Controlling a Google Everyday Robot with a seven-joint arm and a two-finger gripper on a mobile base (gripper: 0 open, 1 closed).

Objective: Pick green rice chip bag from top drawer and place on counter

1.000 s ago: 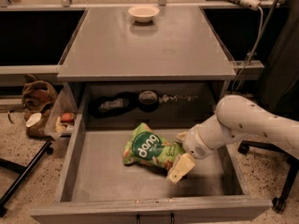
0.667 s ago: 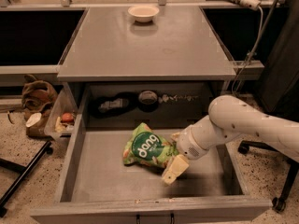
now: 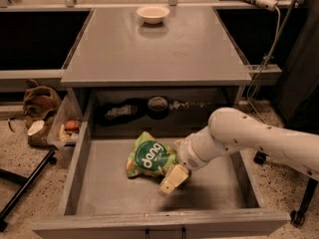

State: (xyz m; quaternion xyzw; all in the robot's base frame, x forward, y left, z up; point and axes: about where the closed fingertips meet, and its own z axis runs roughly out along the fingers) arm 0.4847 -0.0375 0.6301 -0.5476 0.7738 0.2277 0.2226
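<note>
The green rice chip bag [image 3: 148,156] lies crumpled on the bare bottom of the open top drawer [image 3: 99,190], a little left of the middle, with its "dang" circle facing up. My gripper [image 3: 172,177] reaches down into the drawer from the right on a white arm [image 3: 249,136]. It sits at the bag's lower right edge and touches or overlaps it. The grey counter [image 3: 149,54] lies above and behind the drawer.
A small cream bowl [image 3: 153,13] stands at the counter's far edge. Dark objects [image 3: 158,104] sit in the recess behind the drawer. A brown bag [image 3: 40,101] and a bin with clutter [image 3: 67,128] are on the floor at left. A black stand leg [image 3: 25,188] crosses the lower left.
My arm has moved left across the drawer, bringing the gripper from beside the bag to its lower right edge. The bag has shifted slightly left.
</note>
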